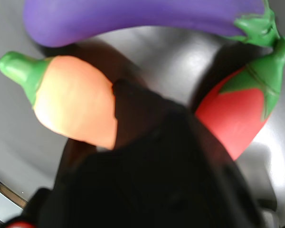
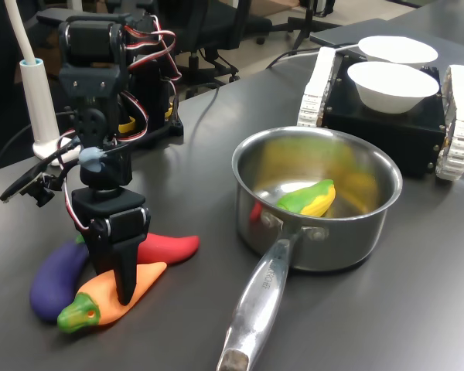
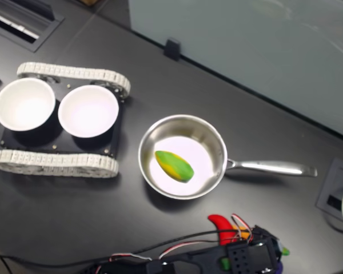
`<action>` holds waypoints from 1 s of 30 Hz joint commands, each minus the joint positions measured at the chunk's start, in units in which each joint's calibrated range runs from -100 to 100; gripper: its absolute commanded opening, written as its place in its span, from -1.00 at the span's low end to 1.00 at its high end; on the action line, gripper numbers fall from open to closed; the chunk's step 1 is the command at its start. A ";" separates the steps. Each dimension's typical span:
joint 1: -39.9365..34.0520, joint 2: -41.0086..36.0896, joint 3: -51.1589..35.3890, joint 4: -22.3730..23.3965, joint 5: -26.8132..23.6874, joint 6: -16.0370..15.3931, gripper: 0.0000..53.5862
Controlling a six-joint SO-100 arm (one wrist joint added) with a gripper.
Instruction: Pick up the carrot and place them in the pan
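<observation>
- The gripper [image 2: 126, 287] is nearest the wrist camera: a black mass pressed down onto the carrot [image 2: 108, 296] at the middle of its body. Whether its jaws are clenched on the carrot or slack cannot be told, as only one dark finger shows in any view.
- The carrot lies flat on the dark table [image 2: 387, 309], green stem end toward the first exterior view's lower left.
- A red chili [image 2: 168, 248] lies just behind the carrot, and a purple eggplant [image 2: 56, 276] lies against its stem side; the three crowd together.
- The pan [image 2: 371, 232] stands well apart at the first exterior view's right, its long handle [image 2: 255, 309] pointing toward the near table edge. A yellow-green toy vegetable [image 2: 313, 198] lies inside, leaving most of the floor bare.
- Open tabletop lies between carrot and pan.
- Two white bowls [image 2: 393, 85] sit on a tracked base [image 2: 387, 127] behind the pan.
</observation>
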 commanded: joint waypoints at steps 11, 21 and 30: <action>1.33 -13.89 7.96 -3.21 -1.71 0.98 -0.99; 2.82 -24.27 6.06 1.74 -3.57 -2.22 -0.99; 3.96 -31.86 3.33 5.49 -5.62 -5.66 -0.99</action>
